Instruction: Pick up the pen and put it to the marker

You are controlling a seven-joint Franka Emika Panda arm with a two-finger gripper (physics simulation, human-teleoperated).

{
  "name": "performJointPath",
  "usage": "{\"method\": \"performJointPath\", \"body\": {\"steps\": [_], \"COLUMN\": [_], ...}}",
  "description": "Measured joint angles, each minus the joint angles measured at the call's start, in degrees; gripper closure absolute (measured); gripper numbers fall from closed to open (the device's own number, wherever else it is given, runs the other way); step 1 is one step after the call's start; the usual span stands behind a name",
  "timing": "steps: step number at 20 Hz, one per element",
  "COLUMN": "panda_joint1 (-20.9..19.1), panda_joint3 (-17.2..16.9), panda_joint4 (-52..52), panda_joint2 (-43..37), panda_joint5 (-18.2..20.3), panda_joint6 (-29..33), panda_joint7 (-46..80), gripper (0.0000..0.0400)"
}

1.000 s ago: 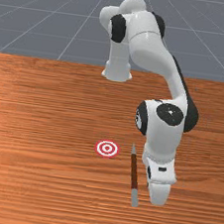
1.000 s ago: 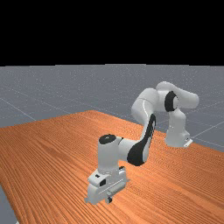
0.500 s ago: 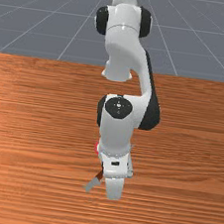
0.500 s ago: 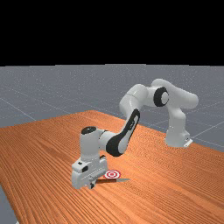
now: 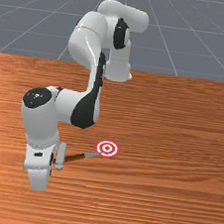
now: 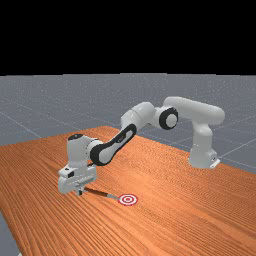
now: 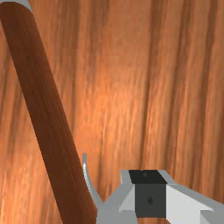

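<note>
one pen (image 5: 74, 158) stretches from your gripper (image 6: 80, 191) toward the marker (image 5: 107, 148), its long axis slanting gently up to the front view's right, grey end at the marker's rim; you cannot tell whether the gripper is clenched or released.

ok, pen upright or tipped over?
Tipped over: the pen stretches along the table, a grey end at the rim of the marker in front and far views.

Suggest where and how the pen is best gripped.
I'd take the pen by its brown shaft, from above, squeezing across its length: it is long, slim and straight, and that leaves its grey end, which appears to reach the marker, free.
</note>
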Motion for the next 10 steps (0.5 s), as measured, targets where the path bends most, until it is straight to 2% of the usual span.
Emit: {"method": "performJointPath", "body": {"steps": [1,2,5,6,7,8,9,10], "panda_joint1": [-0.31,-0.22,-1.10,0.09,-0.02,0.59,2.12,2.44], "panda_joint3": [0.37,-0.55,1.06,-0.42,0.49,0.56,-0.52,-0.28], "panda_joint4": [3.16,2.67,1.85,-2.10,-9.75,-11.94,-8.39,-9.47], "panda_joint2": [1.60,1.42,1.02,-1.03,-4.53,-5.63,-4.32,-5.29], "panda_joint5": [-0.28,-0.49,1.03,0.43,0.31,0.28,0.55,0.50], "panda_joint6": [-1.57,-0.99,-1.45,1.04,8.33,9.87,4.64,4.24], "panda_joint7": [-3.02,-0.49,-1.49,2.91,0.72,1.47,6.46,6.13], "gripper": [0.0400,0.0400,0.0400,0.0400,0.0400,0.0400,0.0400,0.0400]}}
